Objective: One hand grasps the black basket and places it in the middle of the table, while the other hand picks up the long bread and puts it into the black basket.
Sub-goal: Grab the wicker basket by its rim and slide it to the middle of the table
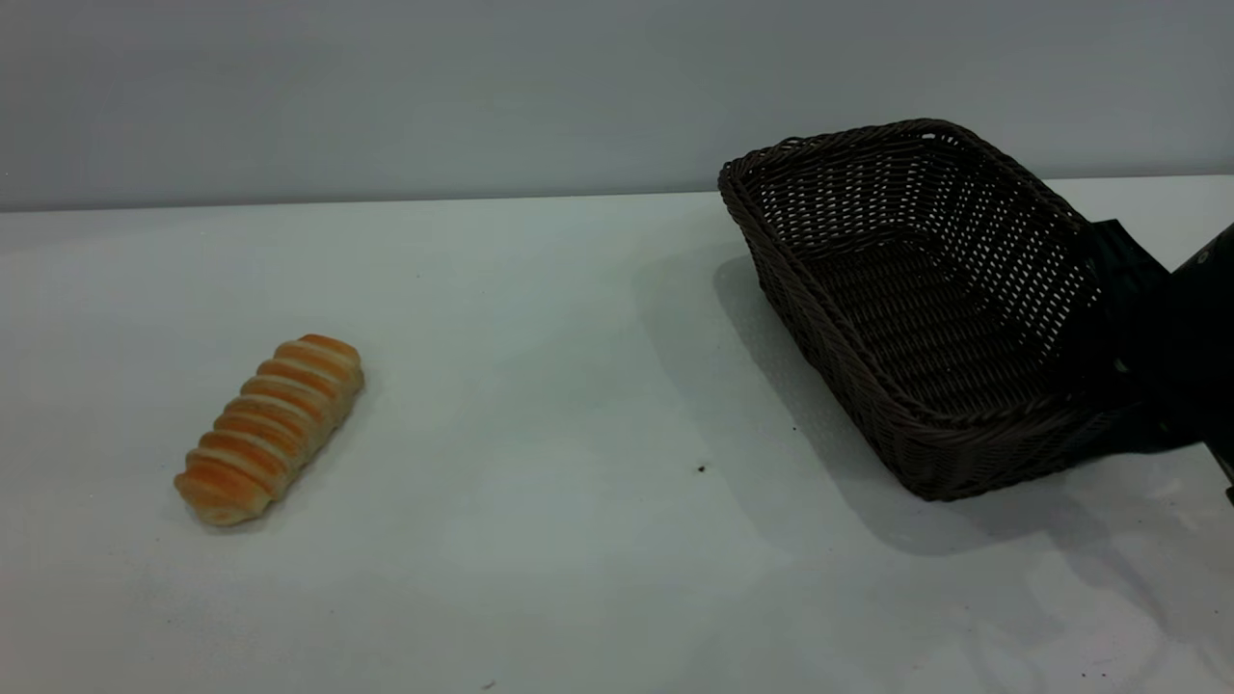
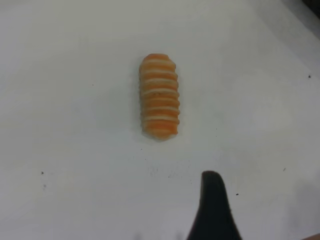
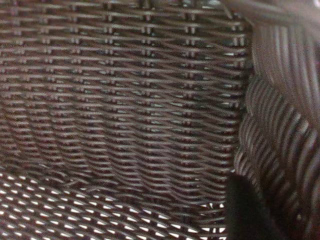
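On the table (image 1: 540, 386), long bread (image 1: 270, 429) lies well apart from tilted black basket (image 1: 925, 308).

Woven wicker black basket (image 1: 925, 318), matte white table (image 1: 540, 540), ridged long bread (image 1: 270, 429)

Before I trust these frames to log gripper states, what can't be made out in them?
- Right gripper: exterior view, behind the black basket wall and cut by the frame edge; grip unclear.
- Left gripper: left wrist view, one fingertip shows below the long bread; opening unclear.
- Table in the right wrist view: wicker fills it.
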Tool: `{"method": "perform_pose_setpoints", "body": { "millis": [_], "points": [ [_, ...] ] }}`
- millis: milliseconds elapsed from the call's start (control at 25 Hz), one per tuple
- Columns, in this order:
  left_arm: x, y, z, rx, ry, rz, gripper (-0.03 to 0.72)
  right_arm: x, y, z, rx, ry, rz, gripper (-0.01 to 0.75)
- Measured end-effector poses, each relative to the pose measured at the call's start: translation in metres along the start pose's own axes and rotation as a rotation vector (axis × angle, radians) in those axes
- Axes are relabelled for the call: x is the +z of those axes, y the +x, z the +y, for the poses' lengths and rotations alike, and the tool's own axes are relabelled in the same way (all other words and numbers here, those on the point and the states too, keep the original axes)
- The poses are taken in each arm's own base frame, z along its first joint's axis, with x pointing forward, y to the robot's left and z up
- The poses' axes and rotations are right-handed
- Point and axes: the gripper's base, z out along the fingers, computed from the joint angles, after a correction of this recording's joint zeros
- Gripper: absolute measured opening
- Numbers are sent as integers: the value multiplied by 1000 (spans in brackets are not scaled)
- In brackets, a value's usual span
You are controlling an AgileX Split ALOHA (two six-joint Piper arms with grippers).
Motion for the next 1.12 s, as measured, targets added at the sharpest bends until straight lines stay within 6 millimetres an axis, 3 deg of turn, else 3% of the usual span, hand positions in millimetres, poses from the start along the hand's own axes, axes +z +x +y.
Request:
{"method": "perform_pose_setpoints", "body": {
  "millis": [80, 120, 240, 600, 680, 880, 1120],
  "points": [
    [0, 0, 0, 0, 0, 0, 567, 0, 0, 0, -13, 0, 4, 111],
    [0, 0, 0, 0, 0, 0, 567, 0, 1, 0, -26, 0, 10, 86],
    [0, 0, 0, 0, 0, 0, 567, 0, 3, 4, -108, -12, 36, 86],
    [0, 0, 0, 0, -1, -2, 567, -12, 17, 62, -860, -104, 362, 86],
    [0, 0, 0, 0, 0, 0, 567, -6, 18, 74, -963, -89, 416, 86],
    [6, -4, 2, 3, -4, 0, 567, 29, 25, 93, -1147, -33, 458, 86],
    [35, -13, 10, -60, 5, 83, 567, 43, 26, 108, -1198, -42, 427, 91]
  ]
}}
